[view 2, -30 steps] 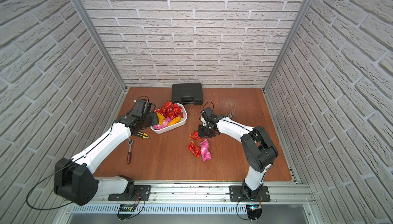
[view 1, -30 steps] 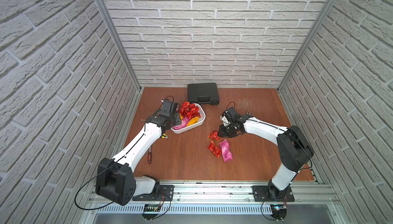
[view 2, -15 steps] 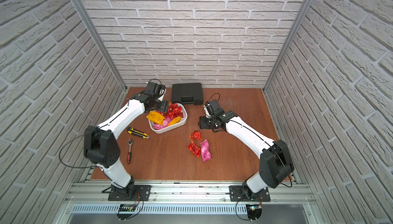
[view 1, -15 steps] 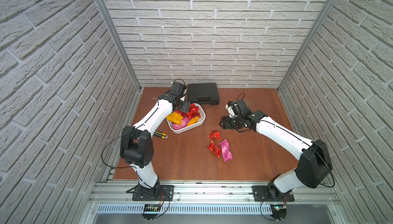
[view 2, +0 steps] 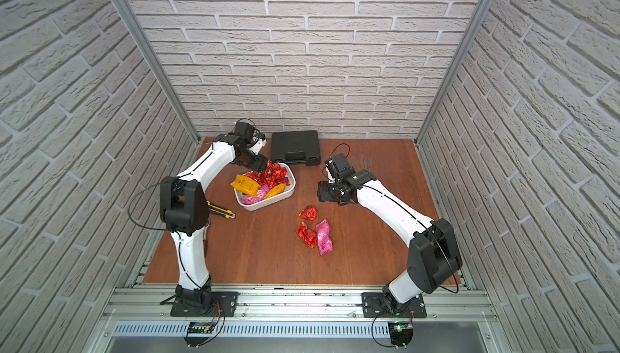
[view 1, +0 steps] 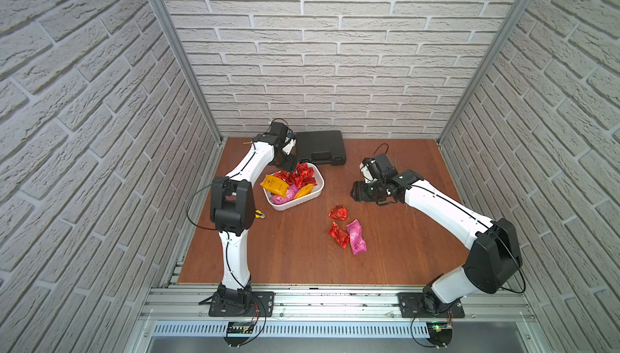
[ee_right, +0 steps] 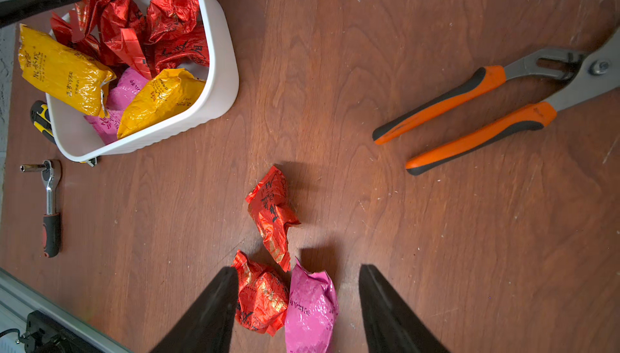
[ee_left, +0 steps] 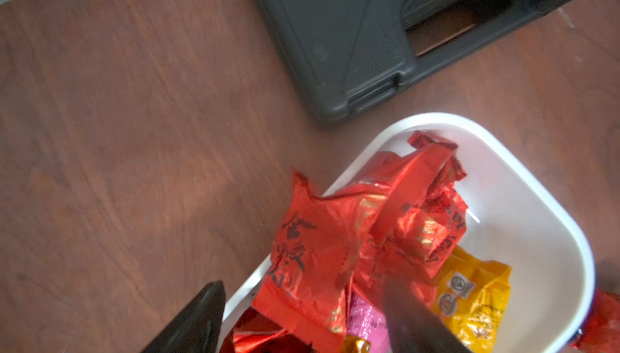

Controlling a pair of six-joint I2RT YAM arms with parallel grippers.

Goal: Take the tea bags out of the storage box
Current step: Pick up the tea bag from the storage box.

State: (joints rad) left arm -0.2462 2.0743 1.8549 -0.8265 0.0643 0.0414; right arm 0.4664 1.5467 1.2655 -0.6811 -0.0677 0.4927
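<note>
tea bags (view 1: 339,213) loose mid-bench (view 1: 285,260): three, two red, one pink
storage box (view 1: 319,189): two yellow, pink, many red
left gripper (ee_left: 302,284): jaws apart over box
right gripper (ee_right: 298,267): jaws apart, empty

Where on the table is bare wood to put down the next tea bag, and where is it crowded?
Free: the wood between the storage box, the three loose tea bags and the front rail. Crowded: around the black case and left gripper, and the left edge by the utility knife.

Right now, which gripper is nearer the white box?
Left. The left gripper hangs over the box's far corner, above the red bags; the right gripper is clear of the box, off to its right.
</note>
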